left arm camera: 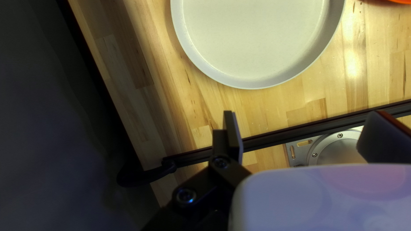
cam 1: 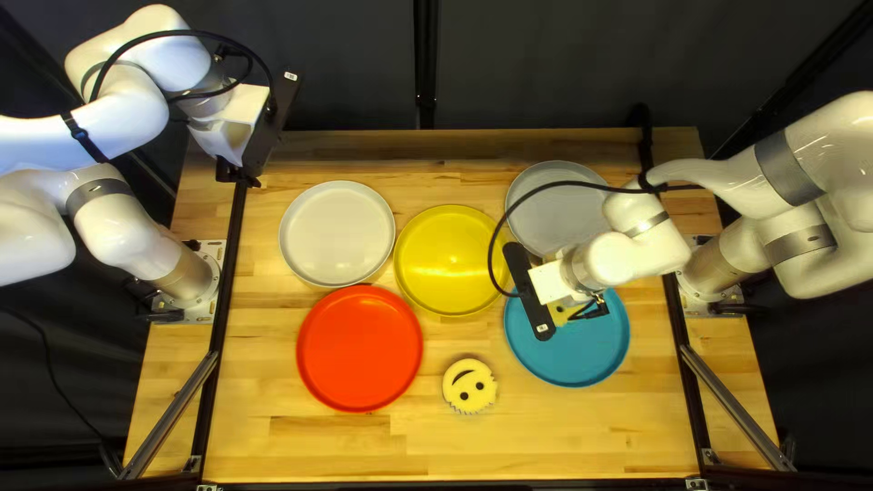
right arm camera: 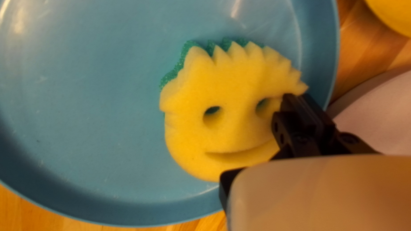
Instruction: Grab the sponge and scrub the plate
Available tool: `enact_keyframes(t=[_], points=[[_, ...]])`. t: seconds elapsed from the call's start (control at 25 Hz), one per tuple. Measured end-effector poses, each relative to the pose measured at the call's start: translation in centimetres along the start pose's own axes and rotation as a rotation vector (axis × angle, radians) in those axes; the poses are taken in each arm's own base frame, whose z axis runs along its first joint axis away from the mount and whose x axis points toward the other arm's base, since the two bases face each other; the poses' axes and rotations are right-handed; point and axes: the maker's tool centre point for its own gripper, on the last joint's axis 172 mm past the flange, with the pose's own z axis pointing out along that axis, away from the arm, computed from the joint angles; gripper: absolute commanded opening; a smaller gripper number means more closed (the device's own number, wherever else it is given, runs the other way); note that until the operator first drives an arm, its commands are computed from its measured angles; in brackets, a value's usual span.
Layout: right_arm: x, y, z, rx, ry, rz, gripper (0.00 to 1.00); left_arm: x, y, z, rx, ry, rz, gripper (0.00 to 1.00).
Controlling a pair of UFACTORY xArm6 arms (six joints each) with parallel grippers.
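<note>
My right gripper [cam 1: 587, 310] is low over the blue plate [cam 1: 585, 353] in the top left view, with a yellow sponge [cam 1: 560, 315] partly hidden beside it. In the right wrist view my right gripper [right arm camera: 295, 102] is shut on one side of the smiling sponge [right arm camera: 231, 90]. The sponge lies over the blue plate [right arm camera: 94, 111], its green layer underneath. My left gripper [cam 1: 239, 173] is raised near the table's far left corner. The left wrist view shows the left gripper [left arm camera: 303, 124] open and holding nothing, short of the white plate [left arm camera: 252, 38].
Red [cam 1: 359, 348], yellow [cam 1: 447, 260], white [cam 1: 336, 234] and grey [cam 1: 555, 218] plates lie around the table. A second smiling sponge [cam 1: 469, 385] rests between the red and blue plates. A black cable [cam 1: 564, 185] loops over the grey plate.
</note>
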Motion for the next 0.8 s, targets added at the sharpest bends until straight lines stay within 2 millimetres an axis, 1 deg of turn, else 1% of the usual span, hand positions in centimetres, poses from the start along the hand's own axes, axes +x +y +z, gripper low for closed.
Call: enact_keyframes(t=[0.2, 0.28, 0.36, 0.44, 0.52, 0.72, 0.8], points=[[2.3, -2.5, -1.1, -0.02, -0.008, -0.025, 0.0, 0.0, 0.0, 0.0, 0.0, 0.0, 0.0, 1.0], [3.3, -3.2, -1.1, -0.027, -0.014, -0.035, 0.0, 0.0, 0.0, 0.0, 0.0, 0.0, 0.0, 1.0], [3.9, -3.5, -0.8, -0.032, -0.021, -0.043, 0.0, 0.0, 0.0, 0.0, 0.0, 0.0, 0.0, 1.0], [4.1, -3.1, -0.6, -0.033, -0.025, -0.046, 0.0, 0.0, 0.0, 0.0, 0.0, 0.0, 0.0, 1.0], [3.9, -1.8, -0.3, -0.03, -0.028, -0.042, 0.0, 0.0, 0.0, 0.0, 0.0, 0.0, 0.0, 1.0], [2.4, 1.7, 0.1, -0.016, -0.026, -0.02, 0.0, 0.0, 0.0, 0.0, 0.0, 0.0, 0.0, 1.0], [1.8, 2.4, 0.1, -0.011, -0.026, -0.01, 0.0, 0.0, 0.0, 0.0, 0.0, 0.0, 0.0, 1.0]])
